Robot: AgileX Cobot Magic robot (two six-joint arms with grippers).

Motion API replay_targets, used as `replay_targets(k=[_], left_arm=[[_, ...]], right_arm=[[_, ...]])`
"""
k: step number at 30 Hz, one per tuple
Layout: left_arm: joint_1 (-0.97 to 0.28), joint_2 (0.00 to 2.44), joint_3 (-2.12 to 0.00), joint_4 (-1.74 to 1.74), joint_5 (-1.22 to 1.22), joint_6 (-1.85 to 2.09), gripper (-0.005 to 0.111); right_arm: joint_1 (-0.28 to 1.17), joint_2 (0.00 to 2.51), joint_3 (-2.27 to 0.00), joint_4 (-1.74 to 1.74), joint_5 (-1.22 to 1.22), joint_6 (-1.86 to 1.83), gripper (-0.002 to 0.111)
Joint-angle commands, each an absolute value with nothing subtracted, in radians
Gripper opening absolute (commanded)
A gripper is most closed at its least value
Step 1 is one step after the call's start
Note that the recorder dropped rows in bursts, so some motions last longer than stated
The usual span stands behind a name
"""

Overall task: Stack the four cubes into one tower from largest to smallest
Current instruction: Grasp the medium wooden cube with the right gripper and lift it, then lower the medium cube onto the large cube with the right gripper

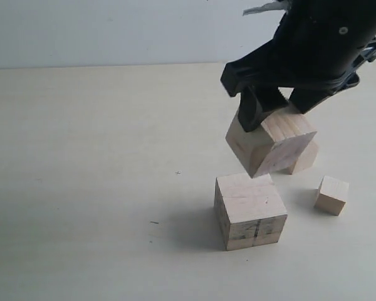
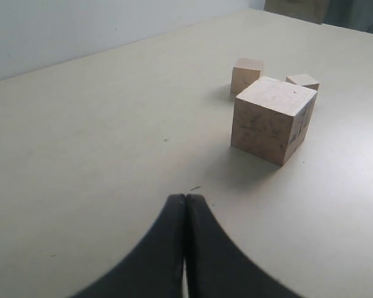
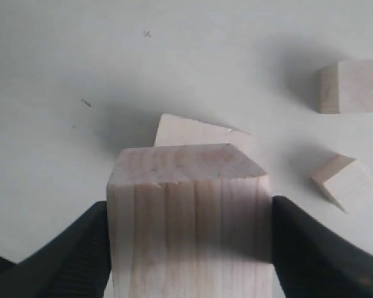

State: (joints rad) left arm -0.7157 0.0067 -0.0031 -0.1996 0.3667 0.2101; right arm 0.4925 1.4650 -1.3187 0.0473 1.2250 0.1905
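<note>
The largest cube (image 1: 250, 210), with a dark seam on its near side, rests on the table; it also shows in the left wrist view (image 2: 273, 118) and peeks out below the held cube (image 3: 199, 133). My right gripper (image 1: 281, 108) (image 3: 189, 214) is shut on the second-largest cube (image 1: 272, 144) (image 3: 186, 186), which hangs tilted in the air just above and behind the largest one. The third cube (image 1: 306, 158) (image 2: 245, 74) (image 3: 351, 85) stands behind, partly hidden in the exterior view. To the right lies the smallest cube (image 1: 332, 194) (image 2: 303, 81) (image 3: 343, 180). My left gripper (image 2: 186, 197) is shut and empty, far left.
The pale table (image 1: 100, 157) stretches wide and bare to the left of the cubes. Its far edge meets a light wall (image 1: 113, 31). A small dark mark (image 1: 154, 222) lies on the surface left of the largest cube.
</note>
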Motion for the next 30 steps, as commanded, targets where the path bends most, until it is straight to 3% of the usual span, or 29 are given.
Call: replay_targets(k=[1,8,30], left_arm=[[-0.715,0.0,0.0,-0.197,0.361,0.21,0.0],[-0.715,0.0,0.0,-0.197,0.361,0.21,0.0],[-0.715,0.0,0.0,-0.197,0.361,0.21,0.0]], right_arm=[[0.524,1.486,-1.27,0.039,1.221,0.237,0.021],[0.524,1.491,-1.13,0.021,1.157,0.388,0.021],[0.524,1.585,-1.19,-0.035,1.069,0.479,0.021]])
